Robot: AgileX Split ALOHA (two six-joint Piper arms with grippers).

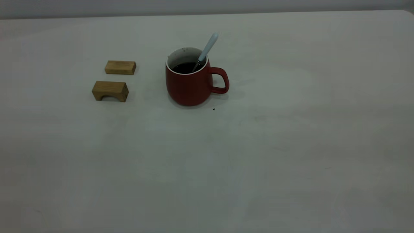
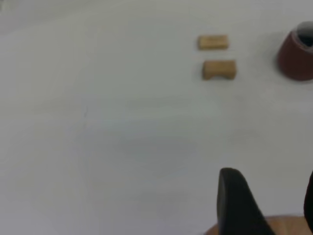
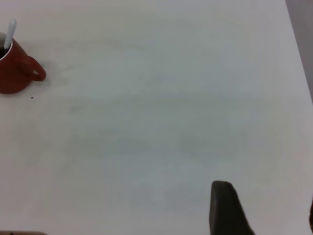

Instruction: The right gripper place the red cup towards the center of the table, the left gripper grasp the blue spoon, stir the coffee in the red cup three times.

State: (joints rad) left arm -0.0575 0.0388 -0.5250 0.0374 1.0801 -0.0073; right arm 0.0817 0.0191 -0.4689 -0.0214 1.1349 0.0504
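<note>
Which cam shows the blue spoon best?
Exterior view: the blue spoon stands in the red cup, whole handle leaning on the rim, bowl in the coffee. Right wrist view shows only its handle at the edge; left wrist view shows no spoon.

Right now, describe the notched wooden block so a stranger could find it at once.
Start at the red mug on the table. Two wooden blocks lie on the side away from its handle. Take the nearer block, with an arch cut into its underside; the farther block is plain.
</note>
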